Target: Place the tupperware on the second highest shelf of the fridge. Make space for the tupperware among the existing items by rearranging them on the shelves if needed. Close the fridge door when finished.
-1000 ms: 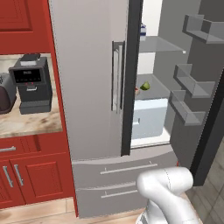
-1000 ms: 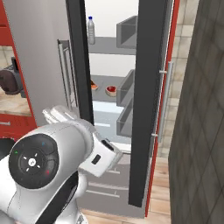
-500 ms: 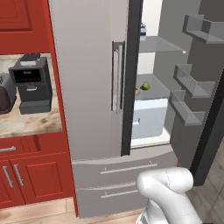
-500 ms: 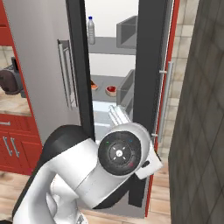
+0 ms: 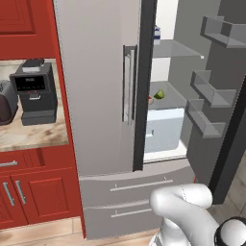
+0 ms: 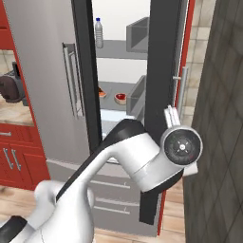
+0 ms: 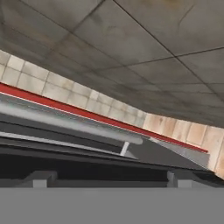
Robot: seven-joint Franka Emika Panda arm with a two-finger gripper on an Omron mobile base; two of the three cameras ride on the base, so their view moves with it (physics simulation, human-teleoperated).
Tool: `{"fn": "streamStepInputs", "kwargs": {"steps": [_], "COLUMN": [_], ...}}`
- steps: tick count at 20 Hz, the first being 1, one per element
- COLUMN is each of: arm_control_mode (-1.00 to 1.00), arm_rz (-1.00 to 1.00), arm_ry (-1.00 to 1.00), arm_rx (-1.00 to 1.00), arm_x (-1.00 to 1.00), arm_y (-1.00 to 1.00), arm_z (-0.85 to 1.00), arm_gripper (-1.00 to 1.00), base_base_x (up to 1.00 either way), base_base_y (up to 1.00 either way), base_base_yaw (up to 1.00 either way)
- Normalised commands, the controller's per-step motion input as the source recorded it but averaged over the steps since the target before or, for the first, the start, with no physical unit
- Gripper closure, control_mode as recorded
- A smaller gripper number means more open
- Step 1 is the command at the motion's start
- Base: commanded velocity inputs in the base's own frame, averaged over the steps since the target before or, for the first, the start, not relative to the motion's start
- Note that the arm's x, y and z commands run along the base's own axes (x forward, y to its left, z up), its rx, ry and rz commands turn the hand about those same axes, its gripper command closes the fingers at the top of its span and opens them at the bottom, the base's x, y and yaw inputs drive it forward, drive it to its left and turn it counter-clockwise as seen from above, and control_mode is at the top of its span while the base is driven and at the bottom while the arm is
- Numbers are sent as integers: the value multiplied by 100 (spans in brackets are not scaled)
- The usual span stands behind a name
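- We record a rendered home kitchen.
- Fridge (image 5: pixel 101 96): tall, silver-grey, French-door, with its right door (image 5: pixel 218 96) swung open.
- Red cabinets (image 5: pixel 33 190) with bar handles, beneath a pale counter (image 5: pixel 29 137).
- Dark coffee machine (image 5: pixel 32 91) standing on that counter.
- Wood-look floor (image 6: pixel 118 235); grey tiled wall (image 6: pixel 218 118) at right.

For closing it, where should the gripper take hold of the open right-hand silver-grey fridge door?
Probably the vertical bar handle on the silver-grey fridge door, from its outer face: it stands off the panel on short posts, leaving a gap for a finger behind it.
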Motion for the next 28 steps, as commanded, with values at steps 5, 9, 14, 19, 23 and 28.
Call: {"fn": "streamStepInputs", "kwargs": {"steps": [5,9,14,19,23,28], "arm_control_mode": [-100,-100,-100,-100,-100,-100], "arm_rz": [8,0,2,0,11,18], "arm_ry": [5,0,0,-1,-4,-10], "arm_rx": [4,3,2,1,5,3], "arm_x": [94,65,83,53,8,6], "arm_y": [-48,-78,9,64,100,100], "arm_z": [0,-2,-3,-9,-1,0], "arm_gripper": [-100,-100,-100,-100,-100,-100], "base_base_x": [0,0,0,0,0,0], "base_base_y": [0,0,0,0,0,0], "base_base_yaw": [0,0,0,0,0,0]}}
